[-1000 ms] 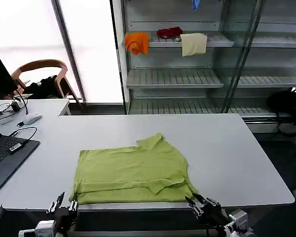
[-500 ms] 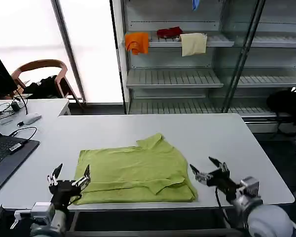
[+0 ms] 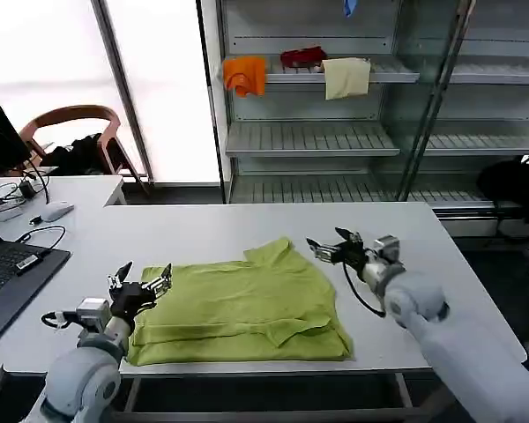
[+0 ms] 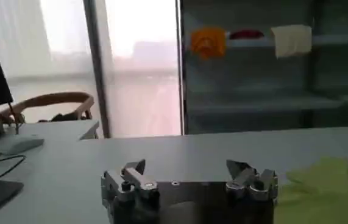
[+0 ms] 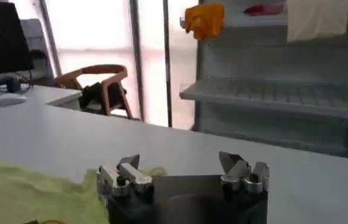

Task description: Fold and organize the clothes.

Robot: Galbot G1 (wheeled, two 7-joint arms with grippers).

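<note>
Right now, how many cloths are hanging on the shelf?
4: an orange cloth on the left, a red cloth in the middle, a cream cloth on the right, a blue one higher up. More may be hidden behind them.

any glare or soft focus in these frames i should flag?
Head view: windows behind the table blow out white; T-shirt is evenly lit and sharp. Left wrist view: hazy overall, shelf cloths soft, left fingers grey against the table top. Right wrist view: window washed out too, right hand in shadow.
</note>
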